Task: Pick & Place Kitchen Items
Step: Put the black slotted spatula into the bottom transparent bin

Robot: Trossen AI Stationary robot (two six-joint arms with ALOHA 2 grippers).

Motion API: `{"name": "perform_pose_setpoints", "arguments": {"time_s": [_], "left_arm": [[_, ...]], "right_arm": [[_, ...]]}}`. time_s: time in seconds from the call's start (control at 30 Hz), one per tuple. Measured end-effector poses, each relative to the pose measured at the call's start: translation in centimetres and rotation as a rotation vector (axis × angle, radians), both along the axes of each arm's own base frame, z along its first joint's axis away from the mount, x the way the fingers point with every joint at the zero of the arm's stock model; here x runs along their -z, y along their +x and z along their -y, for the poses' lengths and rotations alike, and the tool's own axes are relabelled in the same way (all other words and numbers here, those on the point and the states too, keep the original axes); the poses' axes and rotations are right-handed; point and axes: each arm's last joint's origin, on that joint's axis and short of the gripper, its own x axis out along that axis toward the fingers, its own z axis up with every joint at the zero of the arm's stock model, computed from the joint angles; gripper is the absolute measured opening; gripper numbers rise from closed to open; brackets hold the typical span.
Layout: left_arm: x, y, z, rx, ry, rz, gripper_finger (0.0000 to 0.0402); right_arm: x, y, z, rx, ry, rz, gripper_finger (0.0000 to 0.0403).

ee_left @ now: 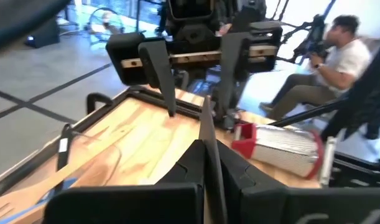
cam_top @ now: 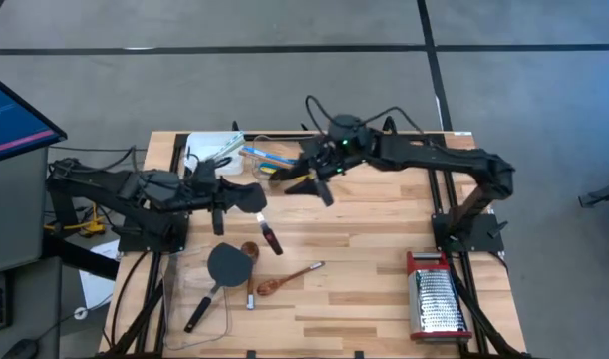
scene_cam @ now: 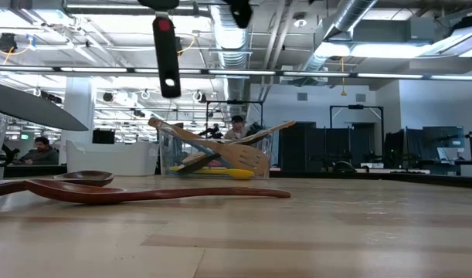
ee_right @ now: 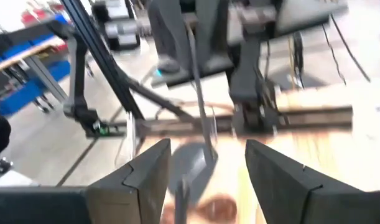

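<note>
The spatula (cam_top: pixel 252 198) hangs above the table at about 9 o'clock from its middle. Its dark blade is pinched by the left gripper (cam_top: pixel 220 195), and its black handle with a red band points toward 5 o'clock. In the left wrist view the blade shows edge-on as a thin line (ee_left: pixel 207 127) clamped between the closed fingers (ee_left: pixel 188 163). In the low view the handle (scene_cam: pixel 167 55) dangles clear of the wood.

The right gripper (cam_top: pixel 320 182) hovers at 12 o'clock, just beside the spatula but apart from it. Its fingers (ee_right: pixel 149 171) stand wide and hold nothing.

Below the spatula, at 8 o'clock, lie a small brown spoon (cam_top: pixel 249 250), a grey turner (cam_top: pixel 227 264) and a long wooden spoon (cam_top: pixel 287 279). A clear tub (cam_top: pixel 216 148) of other utensils sits at 11 o'clock. The grater (cam_top: pixel 434 295) lies at 4 o'clock, well apart.
</note>
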Motion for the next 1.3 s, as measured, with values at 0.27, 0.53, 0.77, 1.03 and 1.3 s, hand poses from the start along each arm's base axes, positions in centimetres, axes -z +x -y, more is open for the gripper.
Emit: {"name": "perform_pose_setpoints", "arguments": {"time_s": [0.27, 0.53, 0.77, 1.03, 1.3], "left_arm": [[-0.9, -3.2, -0.7, 0.085, -0.107, 0.04, 0.0001], [0.2, -6.9, -1.3, 0.148, -0.368, -0.061, 0.0001], [1.8, -8.1, -1.0, 0.229, -0.623, -0.278, 0.0001], [2.9, -8.5, -1.0, 0.26, -0.568, -0.428, 0.0001], [3.6, -8.9, -1.1, 0.269, -0.496, -0.518, 0.0001]], "right_arm": [[-0.7, -4.1, 0.7, 0.027, -0.018, -0.209, 0.019], [0.4, -4.9, 0.6, 0.024, 0.005, -0.343, 0.0163], [2.0, -4.5, 0.2, 0.026, -0.003, -0.412, 0.0145], [4.2, -4.2, -0.5, 0.028, -0.017, -0.443, 0.0132], [6.6, -4.5, -1.5, 0.003, -0.014, -0.518, 0.0134]]}}
